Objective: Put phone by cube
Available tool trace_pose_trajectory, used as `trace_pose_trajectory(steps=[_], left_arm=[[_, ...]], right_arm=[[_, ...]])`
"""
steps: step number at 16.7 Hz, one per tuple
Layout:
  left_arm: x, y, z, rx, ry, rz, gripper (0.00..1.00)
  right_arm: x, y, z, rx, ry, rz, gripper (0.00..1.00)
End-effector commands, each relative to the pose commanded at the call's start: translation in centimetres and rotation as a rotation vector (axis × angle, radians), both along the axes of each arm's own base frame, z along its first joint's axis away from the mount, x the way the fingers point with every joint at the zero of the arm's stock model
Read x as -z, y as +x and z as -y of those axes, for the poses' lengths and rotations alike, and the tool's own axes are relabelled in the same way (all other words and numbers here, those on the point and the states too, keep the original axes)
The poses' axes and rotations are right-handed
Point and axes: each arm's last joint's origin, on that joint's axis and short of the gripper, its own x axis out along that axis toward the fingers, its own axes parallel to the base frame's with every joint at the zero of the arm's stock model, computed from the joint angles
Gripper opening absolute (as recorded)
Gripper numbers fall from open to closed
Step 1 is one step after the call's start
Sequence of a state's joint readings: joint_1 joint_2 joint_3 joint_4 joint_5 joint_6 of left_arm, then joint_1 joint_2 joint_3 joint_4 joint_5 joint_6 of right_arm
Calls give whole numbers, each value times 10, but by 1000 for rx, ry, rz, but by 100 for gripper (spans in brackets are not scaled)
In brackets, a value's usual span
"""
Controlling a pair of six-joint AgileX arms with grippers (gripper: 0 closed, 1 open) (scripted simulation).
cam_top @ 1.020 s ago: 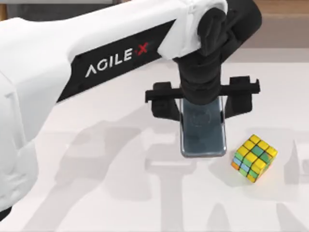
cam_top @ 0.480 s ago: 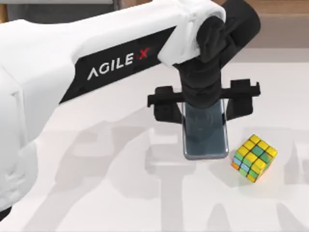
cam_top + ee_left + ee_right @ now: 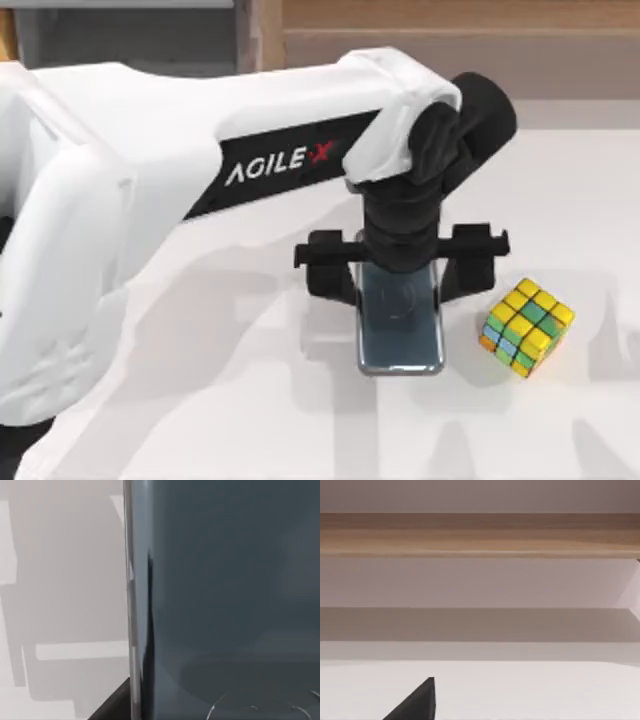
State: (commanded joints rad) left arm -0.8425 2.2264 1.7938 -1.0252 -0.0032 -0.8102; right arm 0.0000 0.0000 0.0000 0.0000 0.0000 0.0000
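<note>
The phone (image 3: 400,328), a dark grey glossy slab with a silvery edge, lies lengthwise just left of the cube (image 3: 527,327), with a narrow gap between them. The cube is a small puzzle cube with yellow, green, blue and orange tiles, resting on the white table. My left gripper (image 3: 400,272) reaches down from above, shut on the phone's far half, one black finger on each long side. In the left wrist view the phone (image 3: 225,595) looms close, its silvery edge against the table. Whether the phone touches the table I cannot tell.
A wooden ledge (image 3: 450,15) runs along the table's far edge. The white table (image 3: 200,400) stretches open to the left of and in front of the phone. A dark fingertip of my parked right arm (image 3: 417,705) hangs over the table near the wooden rim (image 3: 480,535).
My left arm has come down and shifted slightly left and toward the front, carrying the phone with it. The cube has not moved.
</note>
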Motion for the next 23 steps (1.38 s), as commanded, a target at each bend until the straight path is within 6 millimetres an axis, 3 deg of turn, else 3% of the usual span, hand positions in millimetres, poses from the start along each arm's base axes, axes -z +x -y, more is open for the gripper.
trace_pose_trajectory(steps=[4,10,23], left_arm=[[40,-3,-5,-2,82,-74,0],[40,-3,-5,-2,82,-74,0],[40,-3,-5,-2,82,-74,98]], right_arm=[[0,0,0,0,0,0,100],[0,0,0,0,0,0,100],[0,0,0,0,0,0,100]])
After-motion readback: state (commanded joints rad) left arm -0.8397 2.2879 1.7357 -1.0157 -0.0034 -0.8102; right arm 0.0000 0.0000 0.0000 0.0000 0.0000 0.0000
